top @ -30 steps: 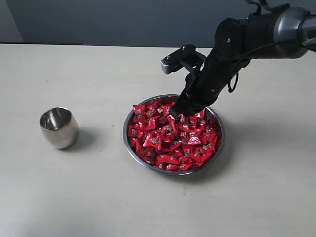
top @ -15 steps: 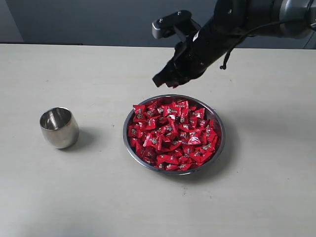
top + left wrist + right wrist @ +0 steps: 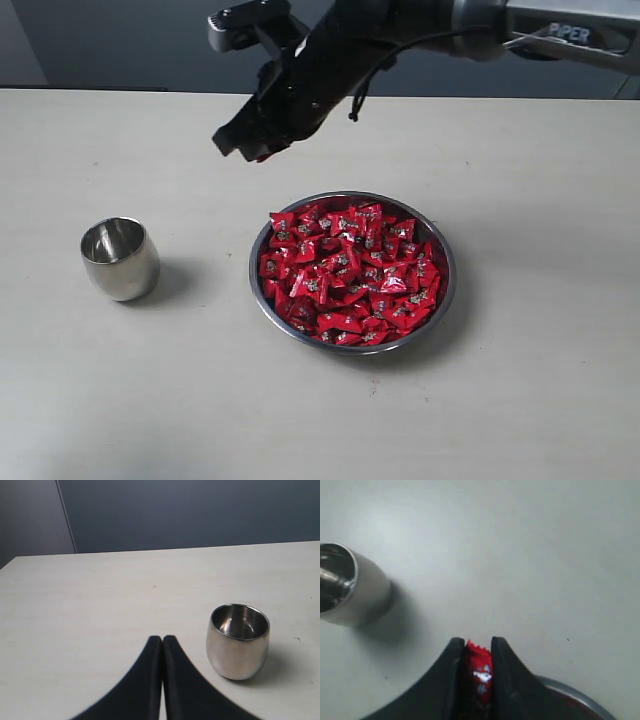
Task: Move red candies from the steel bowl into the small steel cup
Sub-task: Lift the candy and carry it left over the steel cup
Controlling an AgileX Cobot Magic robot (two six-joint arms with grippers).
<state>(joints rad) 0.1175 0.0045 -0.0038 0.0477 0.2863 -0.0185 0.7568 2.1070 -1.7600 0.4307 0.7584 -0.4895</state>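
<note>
The steel bowl (image 3: 437,300) sits at the table's middle, heaped with red candies (image 3: 345,275). The small steel cup (image 3: 119,258) stands upright and empty to its left; it also shows in the left wrist view (image 3: 237,641) and the right wrist view (image 3: 342,586). My right gripper (image 3: 252,148) hangs in the air up and left of the bowl, between bowl and cup, shut on one red candy (image 3: 478,672) that sits between its fingers (image 3: 452,677). The bowl's rim (image 3: 572,692) shows just behind them. My left gripper (image 3: 162,640) is shut on nothing, high over the table near the cup.
The pale table (image 3: 520,150) spreads wide around bowl and cup. A dark wall (image 3: 150,45) runs behind its far edge. The right arm (image 3: 420,30) reaches across the back of the table above the bowl.
My right gripper has lifted out of the bowl with a candy and travelled up and to the left, toward the cup. The bowl, the cup and the left gripper have not moved.
</note>
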